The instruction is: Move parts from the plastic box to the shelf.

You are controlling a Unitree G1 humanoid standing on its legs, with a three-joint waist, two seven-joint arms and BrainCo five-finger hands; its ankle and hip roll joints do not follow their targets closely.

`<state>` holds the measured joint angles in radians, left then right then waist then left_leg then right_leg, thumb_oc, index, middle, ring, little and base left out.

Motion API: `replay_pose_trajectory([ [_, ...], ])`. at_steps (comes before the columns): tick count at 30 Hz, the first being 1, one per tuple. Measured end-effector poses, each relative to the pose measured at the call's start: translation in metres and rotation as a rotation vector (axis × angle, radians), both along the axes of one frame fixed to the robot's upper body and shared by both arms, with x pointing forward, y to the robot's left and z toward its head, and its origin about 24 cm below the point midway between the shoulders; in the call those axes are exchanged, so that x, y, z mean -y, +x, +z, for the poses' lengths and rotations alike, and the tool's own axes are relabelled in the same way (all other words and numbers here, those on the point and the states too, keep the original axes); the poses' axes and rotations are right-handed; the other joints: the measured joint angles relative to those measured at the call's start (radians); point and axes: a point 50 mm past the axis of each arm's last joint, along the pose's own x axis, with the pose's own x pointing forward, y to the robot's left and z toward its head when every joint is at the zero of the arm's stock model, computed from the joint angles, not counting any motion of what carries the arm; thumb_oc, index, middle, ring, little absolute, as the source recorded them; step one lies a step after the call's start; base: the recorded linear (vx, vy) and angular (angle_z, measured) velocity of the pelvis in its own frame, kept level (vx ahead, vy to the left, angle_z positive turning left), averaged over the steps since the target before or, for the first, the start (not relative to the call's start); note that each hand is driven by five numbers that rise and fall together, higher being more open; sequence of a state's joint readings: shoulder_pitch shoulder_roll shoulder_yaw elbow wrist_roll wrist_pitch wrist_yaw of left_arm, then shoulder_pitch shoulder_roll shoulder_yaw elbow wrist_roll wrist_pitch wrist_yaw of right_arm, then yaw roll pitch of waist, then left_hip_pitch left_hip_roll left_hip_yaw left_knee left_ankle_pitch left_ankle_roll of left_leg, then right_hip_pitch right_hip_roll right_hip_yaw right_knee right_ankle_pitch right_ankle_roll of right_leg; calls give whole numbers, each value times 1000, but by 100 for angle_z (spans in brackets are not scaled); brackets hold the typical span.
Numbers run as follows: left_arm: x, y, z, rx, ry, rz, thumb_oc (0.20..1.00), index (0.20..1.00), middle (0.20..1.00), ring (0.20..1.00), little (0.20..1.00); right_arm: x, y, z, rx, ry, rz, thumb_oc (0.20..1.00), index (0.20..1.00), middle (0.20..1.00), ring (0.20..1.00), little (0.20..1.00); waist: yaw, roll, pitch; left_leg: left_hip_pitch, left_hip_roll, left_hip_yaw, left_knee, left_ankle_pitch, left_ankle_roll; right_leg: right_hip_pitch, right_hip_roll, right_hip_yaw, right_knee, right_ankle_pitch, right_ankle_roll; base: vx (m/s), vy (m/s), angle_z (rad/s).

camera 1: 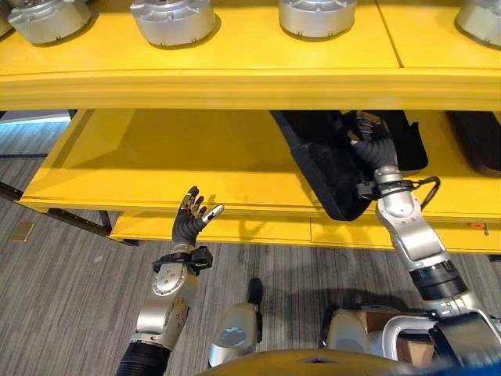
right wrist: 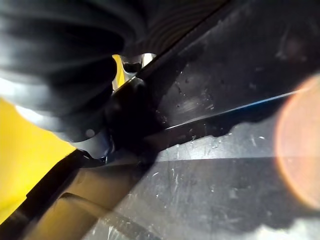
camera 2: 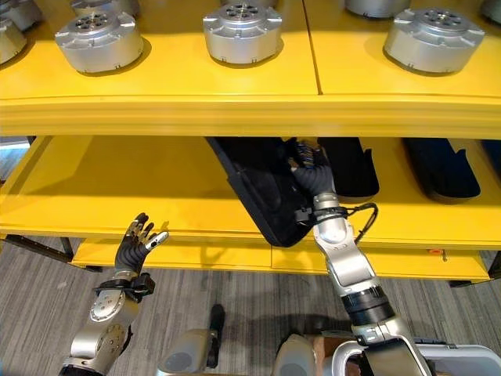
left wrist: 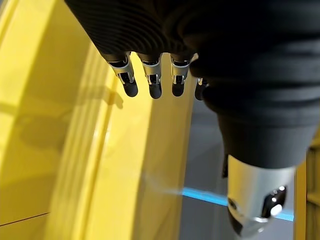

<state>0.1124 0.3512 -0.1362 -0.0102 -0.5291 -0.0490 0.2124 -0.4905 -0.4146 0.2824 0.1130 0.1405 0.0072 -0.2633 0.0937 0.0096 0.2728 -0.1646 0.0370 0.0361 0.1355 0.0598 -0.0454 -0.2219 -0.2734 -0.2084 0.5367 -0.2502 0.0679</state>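
A black plastic box (camera 1: 327, 174) sits tilted on the lower yellow shelf (camera 1: 156, 164), its near corner hanging over the front edge. My right hand (camera 2: 311, 168) reaches in from the right and is shut on the box's rim; in the right wrist view the thumb (right wrist: 125, 117) presses on the box wall (right wrist: 225, 60) with fingers behind the rim. What is inside the box is hidden. Several round silver parts (camera 2: 243, 31) stand on the upper shelf (camera 1: 235, 86). My left hand (camera 1: 190, 219) is open and empty, raised in front of the lower shelf's edge, its fingers (left wrist: 152, 82) straight.
Three more black boxes (camera 2: 352, 168) (camera 2: 440, 168) lie on the lower shelf to the right of the tilted one. The left half of that shelf is bare yellow board. Grey striped floor (camera 1: 70, 290) lies below the shelf front.
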Motion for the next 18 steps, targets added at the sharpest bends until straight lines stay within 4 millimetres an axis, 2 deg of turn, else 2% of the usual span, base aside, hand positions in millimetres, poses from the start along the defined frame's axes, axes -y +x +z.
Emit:
replay_pose_trajectory([
  [2,0,3,3,10,3,-16,1000,1000,1000,1000,1000,-2,11,1,-24,-11,-4,200,200,200,200,200,10,1,2,-33,5,-4,32,-2,-4,-35,-5,-4,45,-21,-18,-75,-27,14],
  [4,1,3,3,12,1,-26,1000,1000,1000,1000,1000,1,18,2,-44,-3,-24,200,200,200,200,200,27,7,6,-56,13,-2,50,-3,-4,-56,-6,-12,75,-34,-23,-83,-32,13],
  [5,2,3,3,11,-3,-37,1000,1000,1000,1000,1000,1,30,11,-48,-27,-38,200,200,200,200,200,35,9,19,-86,14,-3,86,-8,-11,-86,-10,-8,114,-48,-32,-69,-30,12],
  [7,5,4,4,9,-10,-53,1000,1000,1000,1000,1000,4,41,33,-12,-34,-68,200,200,200,200,200,36,21,46,-118,17,-17,113,-11,-17,-115,-11,-11,138,-56,-39,-75,-24,9],
  [12,14,6,4,9,-9,-99,1000,1000,1000,1000,1000,12,62,57,-12,0,-157,200,200,200,200,200,63,27,109,-188,27,-20,212,-33,-28,-173,-15,-9,208,-77,-58,-61,-3,1],
  [18,19,14,16,56,-2,-128,1000,1000,1000,1000,1000,20,73,58,-75,-14,-212,200,200,200,200,200,67,32,162,-267,11,-28,317,-77,-27,-227,-46,-3,285,-107,-56,1,8,6],
])
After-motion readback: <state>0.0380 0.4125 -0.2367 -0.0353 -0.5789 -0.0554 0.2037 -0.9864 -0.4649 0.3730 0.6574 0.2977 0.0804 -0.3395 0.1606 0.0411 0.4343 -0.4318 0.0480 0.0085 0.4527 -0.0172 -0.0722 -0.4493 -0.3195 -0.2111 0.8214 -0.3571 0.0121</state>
